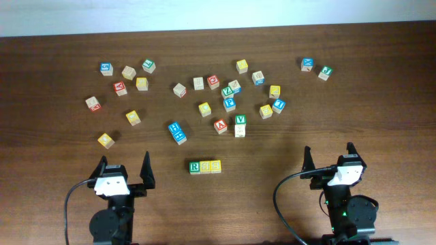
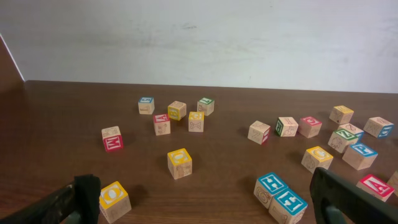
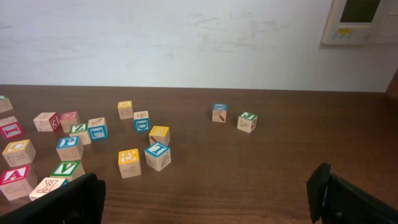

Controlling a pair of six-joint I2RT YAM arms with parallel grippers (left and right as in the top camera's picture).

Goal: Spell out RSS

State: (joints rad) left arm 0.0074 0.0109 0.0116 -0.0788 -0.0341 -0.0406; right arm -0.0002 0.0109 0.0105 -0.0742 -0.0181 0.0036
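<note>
Near edge first: the left gripper [image 1: 124,162] sits with its fingers spread wide, nothing between them. The right gripper [image 1: 329,150] is spread and empty too. Just ahead, between the two arms, a row of three blocks [image 1: 205,166] lies touching side by side on the dark wooden table [image 1: 54,146], a green R and then two yellow ones. Further out, loose blocks [image 1: 204,109] scatter across the wood. At the back stands a plain white wall [image 2: 205,37], with a pale panel [image 3: 359,20] mounted on it.
</note>
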